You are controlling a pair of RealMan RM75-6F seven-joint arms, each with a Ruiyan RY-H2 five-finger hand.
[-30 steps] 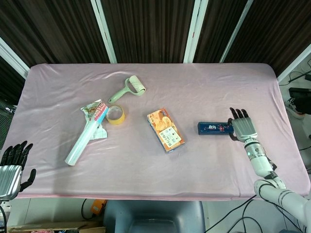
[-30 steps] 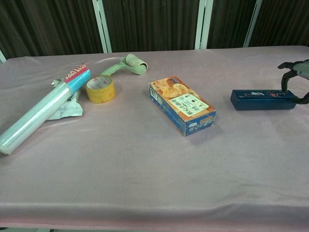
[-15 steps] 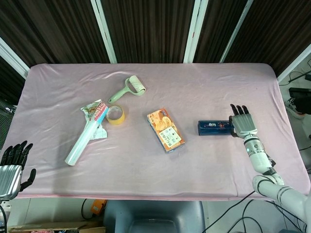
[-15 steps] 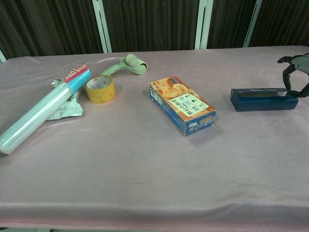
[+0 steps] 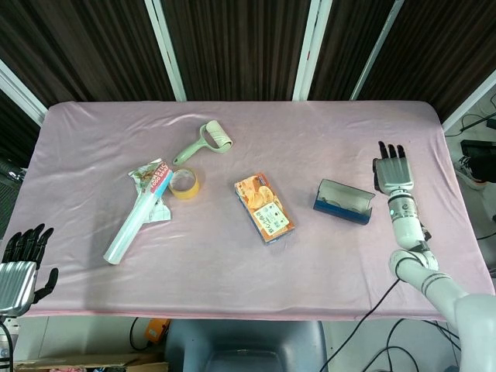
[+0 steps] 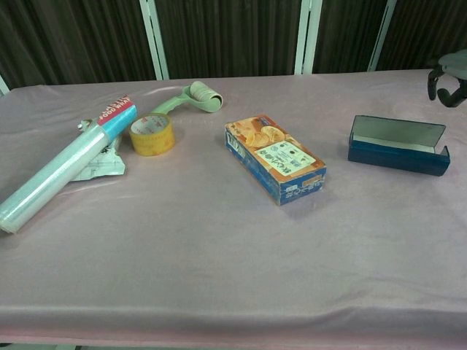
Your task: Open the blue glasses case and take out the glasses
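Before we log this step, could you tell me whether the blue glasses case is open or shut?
Open. The blue glasses case has its lid raised, showing the pale lining inside. Whether the glasses are in it cannot be told.

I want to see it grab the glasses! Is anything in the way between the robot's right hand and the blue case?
No. The right hand is raised just right of the case, which lies open, with only bare cloth between them. The snack box lies on the case's other side.
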